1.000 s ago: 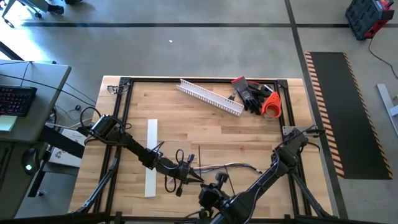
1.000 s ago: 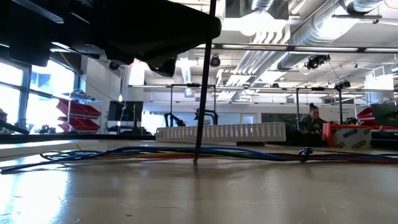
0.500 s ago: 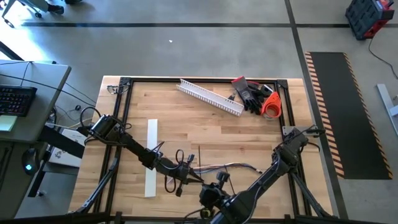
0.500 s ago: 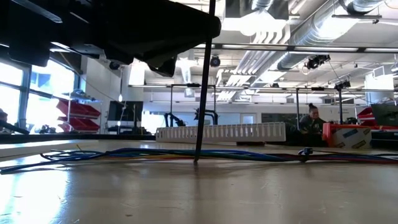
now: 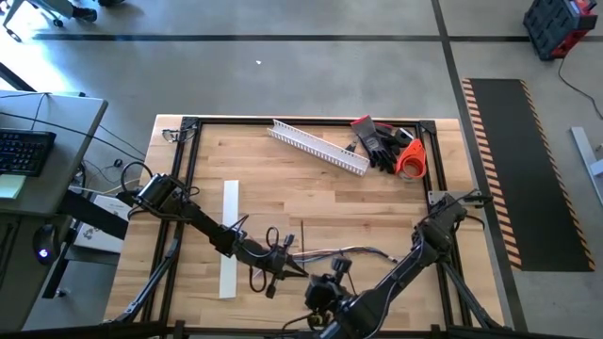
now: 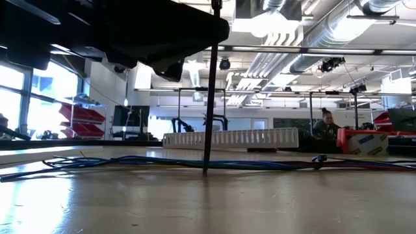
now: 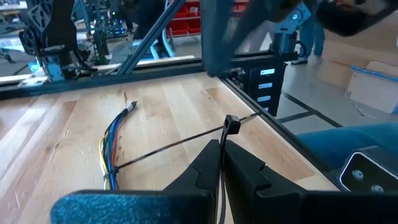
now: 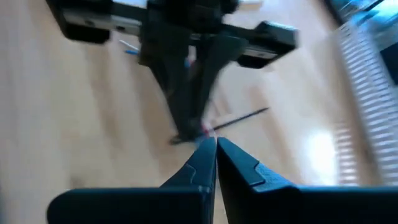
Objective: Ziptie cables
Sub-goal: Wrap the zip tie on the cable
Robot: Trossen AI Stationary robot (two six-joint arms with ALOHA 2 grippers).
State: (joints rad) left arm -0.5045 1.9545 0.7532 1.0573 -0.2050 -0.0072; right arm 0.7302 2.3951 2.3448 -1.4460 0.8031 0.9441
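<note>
On the near half of the tabletop [image 5: 283, 188], the left pincer [image 5: 283, 268] is being kept pinched on a black ziptie [image 7: 180, 142], its tail hanging down toward the wood beside the cables [image 5: 353, 252], which are lying in a row toward the right. The right pincer [image 5: 325, 282] is hanging closed and seemingly empty at the near edge. By the look of it, one ziptie is already bundling the cables; looping and cinching the held one are being left to do.
</note>
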